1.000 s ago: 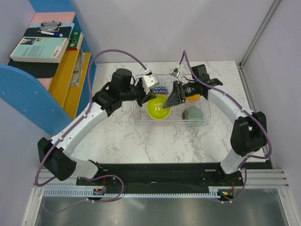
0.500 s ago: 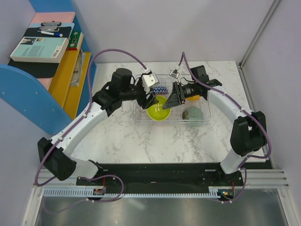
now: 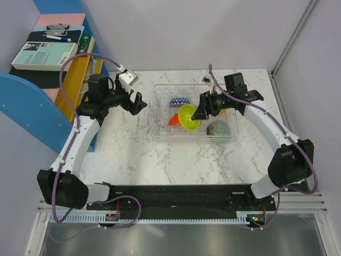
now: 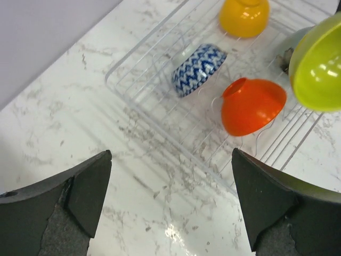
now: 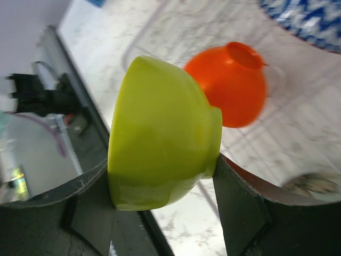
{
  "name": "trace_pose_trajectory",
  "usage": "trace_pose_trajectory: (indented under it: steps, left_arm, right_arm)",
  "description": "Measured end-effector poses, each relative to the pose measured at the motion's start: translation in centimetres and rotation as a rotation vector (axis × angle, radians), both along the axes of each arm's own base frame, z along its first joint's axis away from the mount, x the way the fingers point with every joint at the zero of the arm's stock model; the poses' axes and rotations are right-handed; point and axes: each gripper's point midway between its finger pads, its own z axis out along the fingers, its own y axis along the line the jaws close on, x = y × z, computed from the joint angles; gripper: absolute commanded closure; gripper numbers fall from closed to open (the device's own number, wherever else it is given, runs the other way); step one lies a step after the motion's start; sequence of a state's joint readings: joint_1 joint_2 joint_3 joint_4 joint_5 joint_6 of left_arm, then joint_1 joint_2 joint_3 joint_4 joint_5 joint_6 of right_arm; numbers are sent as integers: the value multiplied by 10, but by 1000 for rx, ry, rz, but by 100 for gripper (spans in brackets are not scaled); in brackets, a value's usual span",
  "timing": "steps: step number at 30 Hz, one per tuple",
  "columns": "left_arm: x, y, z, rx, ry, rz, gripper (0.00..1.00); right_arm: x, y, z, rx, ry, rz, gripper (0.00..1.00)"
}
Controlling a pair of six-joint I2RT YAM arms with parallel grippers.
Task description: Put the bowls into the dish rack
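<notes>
While the right gripper (image 3: 200, 113) clamps a glossy round lime bowl (image 5: 160, 144) over the clear ribbed rack (image 3: 160, 133) | left gripper (image 4: 170, 181) gapes empty.

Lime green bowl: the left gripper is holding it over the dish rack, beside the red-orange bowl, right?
Not the left. The right gripper holds the lime green bowl, as the right wrist view shows, over the dish rack beside the red-orange bowl. The left gripper is open and empty.
</notes>
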State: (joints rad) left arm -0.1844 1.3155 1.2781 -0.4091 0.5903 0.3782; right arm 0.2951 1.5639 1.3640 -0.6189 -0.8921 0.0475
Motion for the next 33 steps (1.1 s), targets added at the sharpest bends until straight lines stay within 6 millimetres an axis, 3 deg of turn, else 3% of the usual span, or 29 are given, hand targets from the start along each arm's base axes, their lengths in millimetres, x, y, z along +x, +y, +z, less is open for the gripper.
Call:
trace_pose_trajectory:
  steps: [4,8,13,18,27,33]
  left_arm:
    - [-9,29,-35,11,92,68,0]
    - [-25,45,-77,15,213,101,0]
    - [-38,56,-108,8,301,124,0]
    - [-48,60,-115,10,309,128,0]
    - [-60,59,-107,1,260,115,0]
    - [-59,58,-106,-3,254,109,0]
  right_arm:
    - [21,-29,-15,-200,-131,-115,100]
    - [45,-61,-27,-390,-233,-226,100]
    - [66,-93,-36,-561,-303,-331,100]
    - [91,-111,-48,-679,-331,-393,100]
    - [118,-135,-97,-868,-293,-448,100]
    - [126,-134,-97,-937,-346,-460,100]
